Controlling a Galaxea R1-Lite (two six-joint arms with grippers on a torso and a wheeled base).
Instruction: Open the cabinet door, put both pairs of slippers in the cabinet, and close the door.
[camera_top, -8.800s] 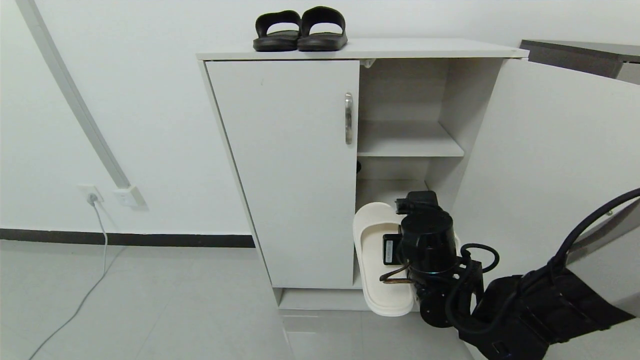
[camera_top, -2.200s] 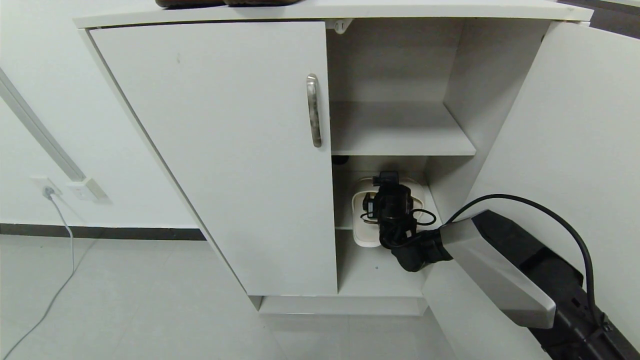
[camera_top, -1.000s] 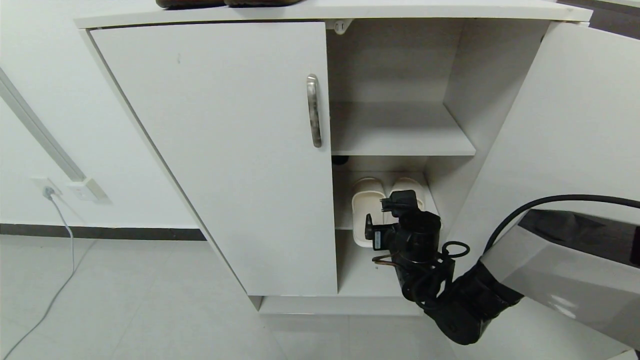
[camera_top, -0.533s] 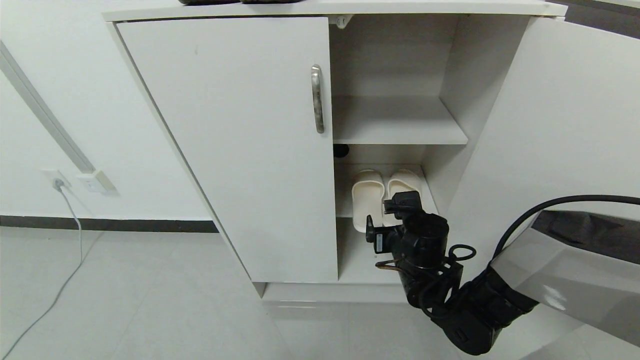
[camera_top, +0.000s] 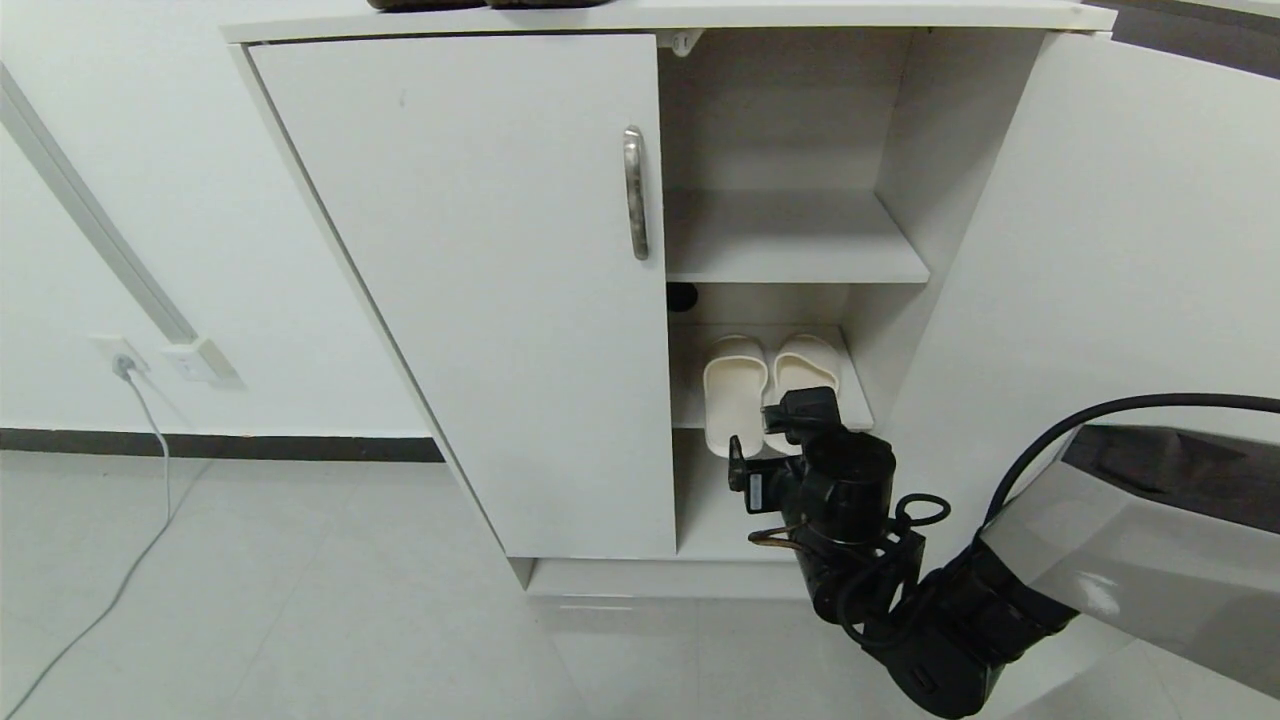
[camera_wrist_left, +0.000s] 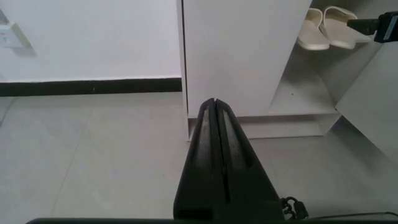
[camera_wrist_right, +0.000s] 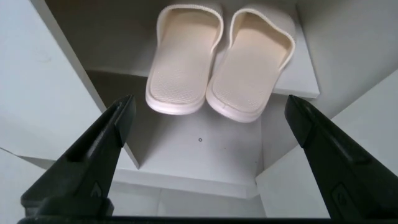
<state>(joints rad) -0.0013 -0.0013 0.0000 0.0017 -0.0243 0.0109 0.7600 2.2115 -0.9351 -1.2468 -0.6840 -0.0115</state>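
The white cabinet's right door stands open; its left door is closed. A pair of white slippers lies side by side on the middle shelf, heels at the shelf's front edge. My right gripper hangs open and empty just in front of that shelf, clear of the slippers. The soles of the black slippers peek over the cabinet top. My left gripper is shut on nothing, held out in front of the cabinet, pointing at the lower part of its closed left door.
The upper shelf and bottom shelf are bare. A metal handle sticks out from the closed door. A wall socket with a cable is far left, and open floor lies in front.
My right gripper carried the white slippers in, let them go on the middle shelf and drew back out, open. The head view has shifted, so the cabinet sits differently in the picture.
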